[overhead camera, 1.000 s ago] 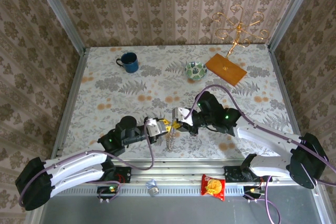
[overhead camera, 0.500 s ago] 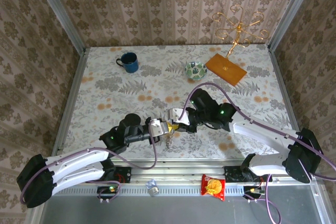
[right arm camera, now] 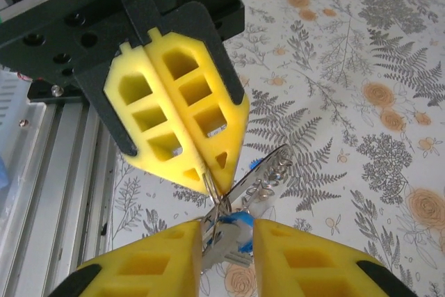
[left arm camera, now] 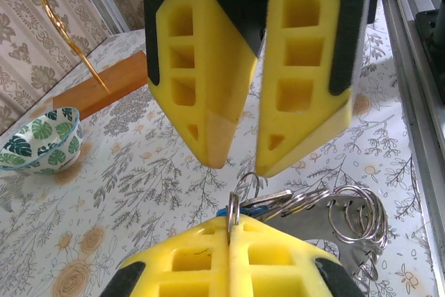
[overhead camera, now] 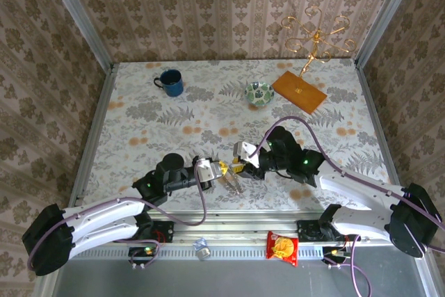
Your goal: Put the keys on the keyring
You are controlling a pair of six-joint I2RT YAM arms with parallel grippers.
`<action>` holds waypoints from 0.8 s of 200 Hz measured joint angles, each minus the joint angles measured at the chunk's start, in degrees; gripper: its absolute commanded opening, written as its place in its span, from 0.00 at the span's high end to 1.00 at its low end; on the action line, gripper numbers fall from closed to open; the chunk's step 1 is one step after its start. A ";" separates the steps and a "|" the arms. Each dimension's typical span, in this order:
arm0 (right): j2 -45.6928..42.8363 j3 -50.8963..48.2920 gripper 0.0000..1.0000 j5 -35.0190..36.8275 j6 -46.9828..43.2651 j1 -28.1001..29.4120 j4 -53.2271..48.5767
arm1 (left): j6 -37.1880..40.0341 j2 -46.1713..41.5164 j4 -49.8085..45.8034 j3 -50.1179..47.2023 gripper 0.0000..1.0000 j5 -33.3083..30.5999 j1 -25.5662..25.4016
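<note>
My left gripper (overhead camera: 221, 167) is shut on a thin silvery keyring (left arm camera: 233, 206), pinched upright between its yellow pads (left arm camera: 229, 224). From that ring hang the keys, one with a blue head (left arm camera: 254, 206), and a flat metal plate (left arm camera: 334, 234) carrying several wire rings. My right gripper (overhead camera: 240, 166) faces it tip to tip, its fingers (left arm camera: 240, 165) open just above the ring. In the right wrist view a blue-headed key (right arm camera: 240, 238) lies in the gap of the right gripper (right arm camera: 228, 231), below the shut left gripper (right arm camera: 212, 182). The bunch (overhead camera: 233, 182) hangs over the table's front middle.
A blue mug (overhead camera: 170, 82) stands at the back left. A green patterned bowl (overhead camera: 259, 92) and an orange board (overhead camera: 299, 91) with a gold candelabra are at the back right. A snack packet (overhead camera: 283, 247) lies on the front rail.
The right gripper's fingers have parted from shut. That arm swung left, then back right. The left gripper has closed fully on the ring and stayed near the table's front.
</note>
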 measured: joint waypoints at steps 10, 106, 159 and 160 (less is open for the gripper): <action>0.24 0.00 0.76 0.02 0.50 0.00 0.26 | -0.04 0.00 0.24 0.00 1.00 -0.07 0.00; 1.44 0.20 1.00 -1.36 2.32 -1.03 -0.42 | -0.22 -0.44 1.09 -0.42 1.00 -0.39 0.00; 5.27 0.31 0.95 -2.86 2.67 -1.60 -0.09 | -0.22 -0.22 1.44 -0.55 1.00 -0.11 0.00; 5.29 0.31 0.94 -2.86 2.69 -1.60 -0.09 | -0.22 -0.22 1.44 -0.55 1.00 -0.11 0.00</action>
